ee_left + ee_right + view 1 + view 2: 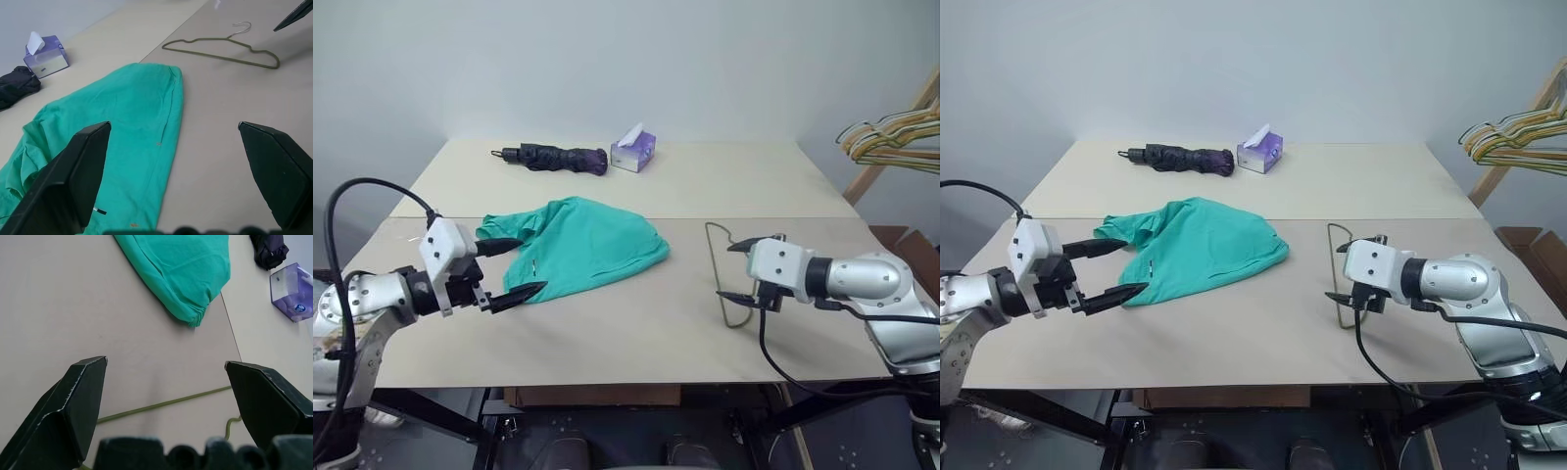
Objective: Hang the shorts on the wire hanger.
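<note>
Bright, even light; soft faint shadows; wrist views slightly soft.

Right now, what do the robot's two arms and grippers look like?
Both arms are silver-grey metal with rounded joint housings and black collars. Each wrist ends in a white boxy block with small dark screw holes. The left gripper and right gripper each carry two black, tapering, pointed fingers. Black cables loop from each arm.

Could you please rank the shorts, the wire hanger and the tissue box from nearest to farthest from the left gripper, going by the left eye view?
From the left gripper:
1. The shorts, right beside its open fingers, on the table's near half.
2. The wire hanger, across the table by the right gripper.
3. The tissue box, on the far half beside the folded umbrella.
</note>
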Controlling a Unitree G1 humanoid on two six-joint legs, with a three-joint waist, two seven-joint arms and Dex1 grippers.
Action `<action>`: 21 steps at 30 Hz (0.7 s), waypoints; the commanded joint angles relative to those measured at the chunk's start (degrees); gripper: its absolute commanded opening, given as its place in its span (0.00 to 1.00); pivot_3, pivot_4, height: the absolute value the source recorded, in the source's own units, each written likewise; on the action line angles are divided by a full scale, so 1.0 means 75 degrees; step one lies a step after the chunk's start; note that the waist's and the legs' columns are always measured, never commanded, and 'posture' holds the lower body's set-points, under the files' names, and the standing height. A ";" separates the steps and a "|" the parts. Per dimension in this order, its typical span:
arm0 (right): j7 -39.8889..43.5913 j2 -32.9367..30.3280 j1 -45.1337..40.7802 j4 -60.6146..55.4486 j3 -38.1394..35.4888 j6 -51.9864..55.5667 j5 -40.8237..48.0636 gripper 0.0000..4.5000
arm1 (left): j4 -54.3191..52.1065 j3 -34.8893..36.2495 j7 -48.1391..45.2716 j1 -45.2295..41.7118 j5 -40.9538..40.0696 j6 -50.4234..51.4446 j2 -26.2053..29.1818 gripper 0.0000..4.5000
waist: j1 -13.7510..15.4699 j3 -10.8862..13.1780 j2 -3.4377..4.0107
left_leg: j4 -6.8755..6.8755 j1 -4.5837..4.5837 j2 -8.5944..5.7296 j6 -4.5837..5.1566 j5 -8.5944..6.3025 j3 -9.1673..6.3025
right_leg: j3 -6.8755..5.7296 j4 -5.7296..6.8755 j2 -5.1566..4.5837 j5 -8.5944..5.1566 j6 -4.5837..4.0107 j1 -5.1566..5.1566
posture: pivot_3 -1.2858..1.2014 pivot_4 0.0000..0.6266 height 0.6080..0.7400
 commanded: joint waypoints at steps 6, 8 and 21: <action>-0.0113 -0.0073 -0.0073 -0.0272 -0.0220 0.0071 0.0008 1.00 | -0.0186 0.0160 0.0308 -0.0321 -0.0274 0.0446 -0.0008 1.00 | -0.0007 0.0000 0.0000 | 0.0000 0.0000 0.0000 0.0000 0.0000 0.0000 | 0.0000 0.0000 0.0000 0.0000 0.0000 0.0000 | 0.58 0.00 1.00; -0.0114 -0.0071 -0.0087 -0.0266 -0.0211 0.0080 0.0007 1.00 | -0.0205 0.0155 0.0339 -0.0318 -0.0267 0.0486 0.0017 1.00 | -0.0007 0.0000 0.0000 | 0.0000 0.0000 0.0000 0.0000 0.0000 -0.0001 | 0.0001 0.0001 0.0000 0.0000 0.0000 0.0000 | 0.58 0.00 1.00; -0.0121 -0.0091 -0.0251 -0.0154 -0.0172 0.0154 -0.0057 1.00 | -0.0050 -0.0266 0.0322 -0.0296 0.0221 0.0435 0.0179 1.00 | -0.0010 0.0000 0.0000 | 0.0000 0.0000 -0.0001 0.0000 0.0000 0.0000 | 0.0000 0.0000 0.0000 0.0000 0.0000 0.0000 | 0.57 0.00 1.00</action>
